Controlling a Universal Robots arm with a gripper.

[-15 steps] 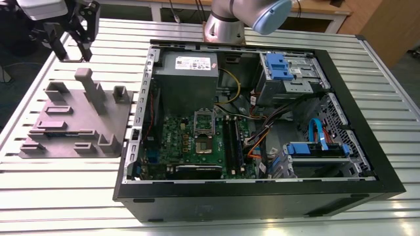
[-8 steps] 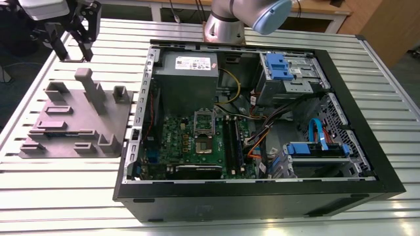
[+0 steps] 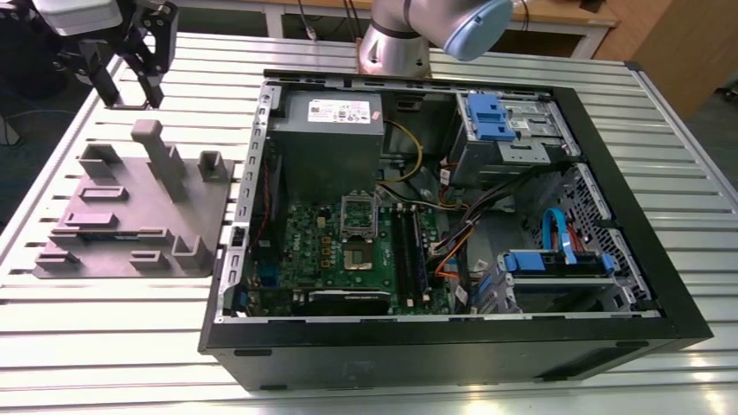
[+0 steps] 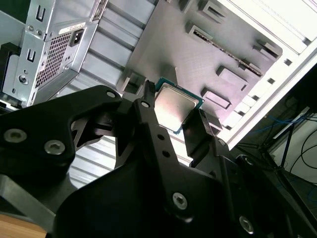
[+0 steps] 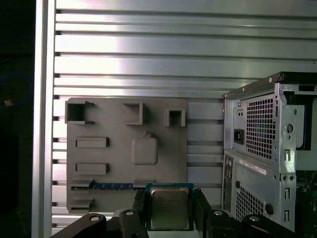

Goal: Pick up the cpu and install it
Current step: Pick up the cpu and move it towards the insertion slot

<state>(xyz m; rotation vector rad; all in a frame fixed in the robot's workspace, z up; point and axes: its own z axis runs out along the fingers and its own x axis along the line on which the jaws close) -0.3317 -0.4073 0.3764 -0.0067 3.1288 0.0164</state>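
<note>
The cpu [image 5: 170, 207], a small square chip with a shiny metal top and a thin dark rim, sits between the two black fingers of my gripper [image 5: 170, 210]. The gripper is shut on it, one finger on each side edge. In the second wrist view the cpu [image 4: 174, 105] hangs in the gripper [image 4: 173, 119] above the grey moulded tray [image 4: 183, 54]. In the exterior view my gripper [image 3: 130, 86] is high over the far end of that tray [image 3: 127, 216], at the exterior view's left. The silver socket frame [image 3: 359, 215] lies on the green board inside the open computer case [image 3: 645, 259].
The case lies on its side on a slatted metal table [image 3: 69, 311], with its rear panel [image 5: 257, 148] beside the tray. Upright posts [image 3: 155, 151] rise from the tray below the gripper. Cables, blue drive brackets [image 3: 490, 117] and a power supply [image 3: 328, 117] crowd the case.
</note>
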